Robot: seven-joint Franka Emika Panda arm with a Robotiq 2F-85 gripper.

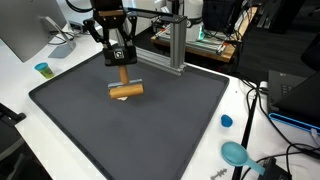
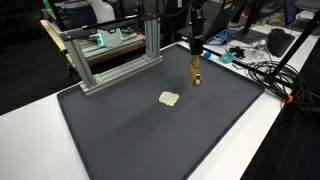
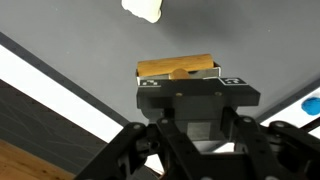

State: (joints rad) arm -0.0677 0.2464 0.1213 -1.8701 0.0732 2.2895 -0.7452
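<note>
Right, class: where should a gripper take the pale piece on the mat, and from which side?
Probably across two opposite edges, from straight above: the pale piece lies flat and low on the mat, with free mat all round it.

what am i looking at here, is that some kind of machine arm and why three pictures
It is one robot arm with a two-fingered pincer at its end. Two pictures come from cameras standing outside the robot, looking at the same table from different places. The third comes from a camera on the wrist, looking past the pincer itself. The work surface is a dark mat on a white table. The pincer is shut on a wooden piece, gripping its thin upper part, with the thicker round part below, well above the mat. A small pale lump lies on the mat nearby. Off the mat sit a blue cap and some cables.
</note>
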